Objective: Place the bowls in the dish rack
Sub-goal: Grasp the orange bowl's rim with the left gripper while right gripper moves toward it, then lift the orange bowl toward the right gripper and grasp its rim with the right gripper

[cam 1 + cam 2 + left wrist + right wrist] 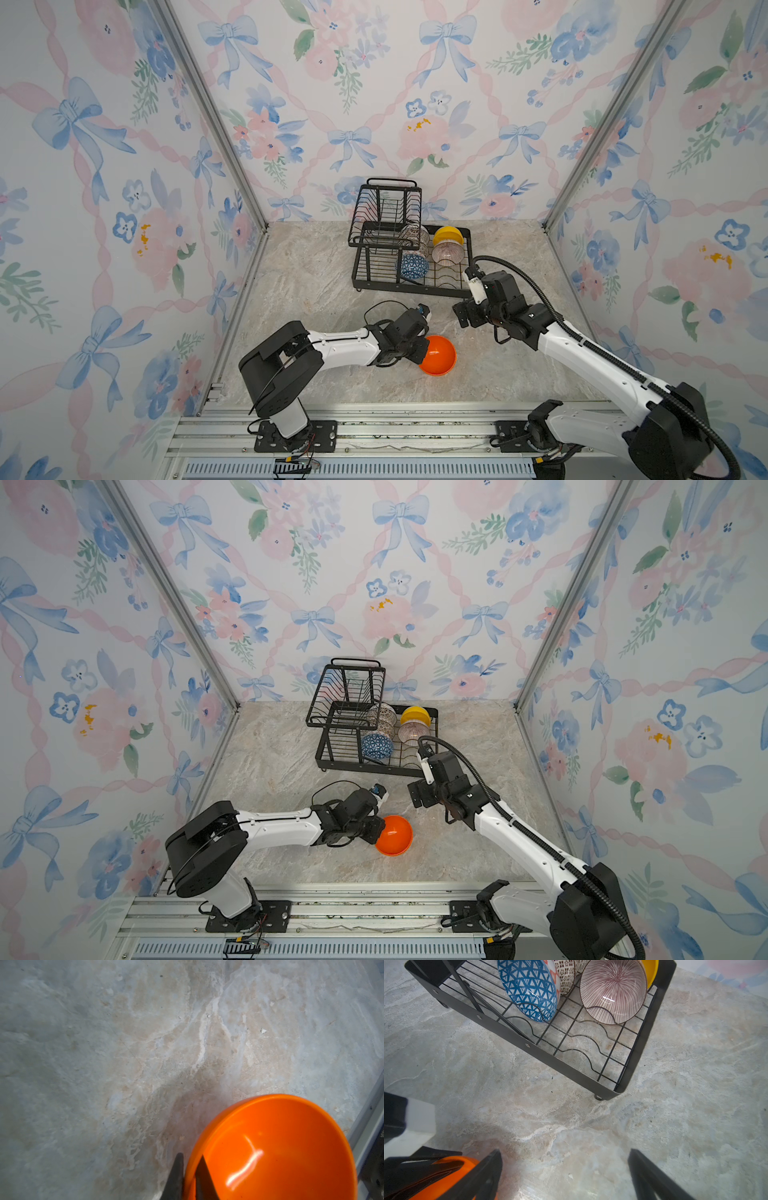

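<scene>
Two grippers in view. Left gripper (190, 1155) is clenched on the rim of the orange bowl (440, 357), near the desk (332, 316) front; bowl-desk contact unclear. Behind, the dish rack (415, 286) tray holds, on edge, the blue triangle bowl (413, 266), white patterned bowls (415, 237), pinkish ribbed bowl (447, 252) and yellow bowl (448, 235). Right gripper (564, 1151) hovers spread wide, empty, beside the rack's near corner.

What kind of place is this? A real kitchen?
Likely a pretend kitchen corner built for robots: flowery wallpaper panels on metal posts, a dish rack with bowls on a stone-look tabletop, and two robot arms bolted to a front rail.
</scene>
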Motion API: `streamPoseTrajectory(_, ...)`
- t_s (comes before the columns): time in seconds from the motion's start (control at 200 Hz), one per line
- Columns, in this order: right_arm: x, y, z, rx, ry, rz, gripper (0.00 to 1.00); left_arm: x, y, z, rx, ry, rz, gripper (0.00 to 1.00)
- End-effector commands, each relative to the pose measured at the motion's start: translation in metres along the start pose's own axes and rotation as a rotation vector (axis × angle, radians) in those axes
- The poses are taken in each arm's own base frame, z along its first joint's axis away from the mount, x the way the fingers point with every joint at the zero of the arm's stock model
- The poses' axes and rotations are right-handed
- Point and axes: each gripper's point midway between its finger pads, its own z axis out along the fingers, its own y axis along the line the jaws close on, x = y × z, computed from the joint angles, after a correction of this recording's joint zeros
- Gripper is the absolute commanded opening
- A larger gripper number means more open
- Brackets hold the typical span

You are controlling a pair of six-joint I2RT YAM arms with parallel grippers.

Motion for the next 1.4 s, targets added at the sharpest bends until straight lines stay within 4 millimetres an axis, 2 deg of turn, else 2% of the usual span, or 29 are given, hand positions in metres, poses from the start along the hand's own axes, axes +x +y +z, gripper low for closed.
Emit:
streamPoseTrajectory(0.0,-0.008,0.001,-0.005,0.000,-0.013,-0.016,0.97,0.004,0.007,-0.002,-0.029,0.005,0.013,0.01)
streamPoseTrajectory(0.255,-0.011,0.003,-0.009,-0.004,-0.021,-0.023,0.97,0.000,0.011,-0.010,-0.048,-0.013,0.021,0.00)
streamPoseTrajectory(0.45,-0.016,0.005,-0.017,-0.025,-0.038,-0.011,0.97,-0.014,0.020,-0.030,-0.107,-0.077,0.032,0.00)
streamPoseTrajectory(0.75,-0.037,0.022,-0.038,-0.088,-0.094,0.001,0.97,-0.061,0.037,-0.088,-0.241,-0.304,0.024,0.00)
streamPoseTrajectory(0.89,-0.053,0.037,-0.052,-0.158,-0.142,0.025,0.97,-0.085,0.050,-0.118,-0.339,-0.423,-0.004,0.00)
streamPoseTrajectory(1.0,-0.065,0.043,-0.062,-0.200,-0.173,0.072,0.97,-0.100,0.055,-0.134,-0.390,-0.488,-0.019,0.00)
streamPoseTrajectory(1.115,-0.074,0.054,-0.067,-0.249,-0.183,0.100,0.97,-0.113,0.056,-0.141,-0.411,-0.533,-0.026,0.00)
streamPoseTrajectory(1.265,-0.076,0.070,-0.061,-0.282,-0.166,0.098,1.00,-0.128,0.050,-0.145,-0.398,-0.574,-0.029,0.00)
streamPoseTrajectory(1.395,-0.075,0.067,-0.050,-0.248,-0.153,0.125,0.97,-0.141,0.040,-0.148,-0.349,-0.616,-0.011,0.00)
